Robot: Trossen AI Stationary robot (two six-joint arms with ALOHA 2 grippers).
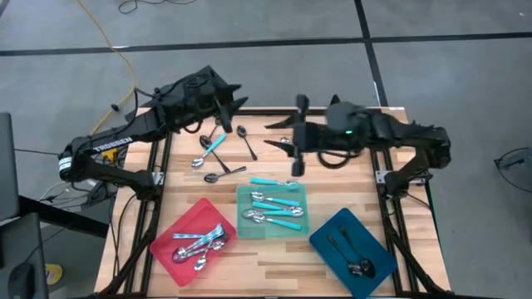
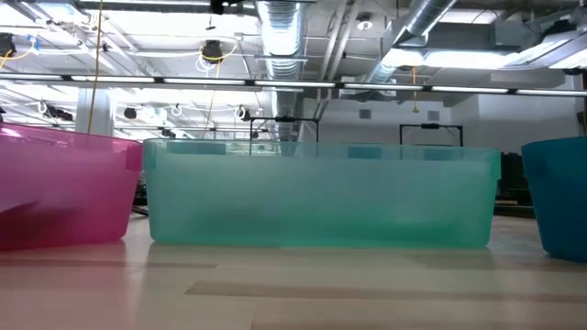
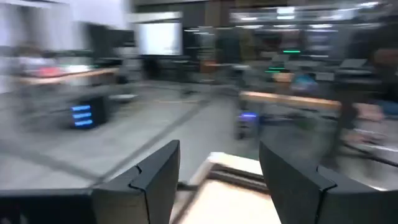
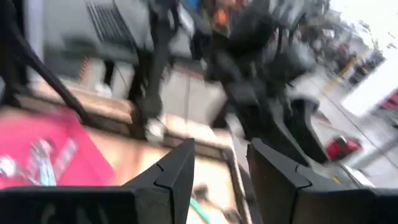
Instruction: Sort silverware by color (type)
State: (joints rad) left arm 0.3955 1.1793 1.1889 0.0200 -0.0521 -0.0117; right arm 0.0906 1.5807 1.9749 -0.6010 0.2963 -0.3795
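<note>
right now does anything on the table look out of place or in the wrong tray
Yes. One turquoise-handled spoon lies across the far rim of the teal tray, half out rather than inside. The red tray also seems to hold a turquoise handle among its silver spoons. A few spoons remain loose on the table.

We can read only one piece of lettering: white capitals spelling "TROSSEN" along the left arm (image 1: 112, 145) in the high view, on the dark link that runs out over the corner of the desk (image 1: 274, 270). The letters are small and partly slanted, so we make out the word but nothing beside it. In the low view and in both wrist views we find no sign, label or number that we can read; glowing blue and green marks in the room behind are too blurred to make out.
</note>
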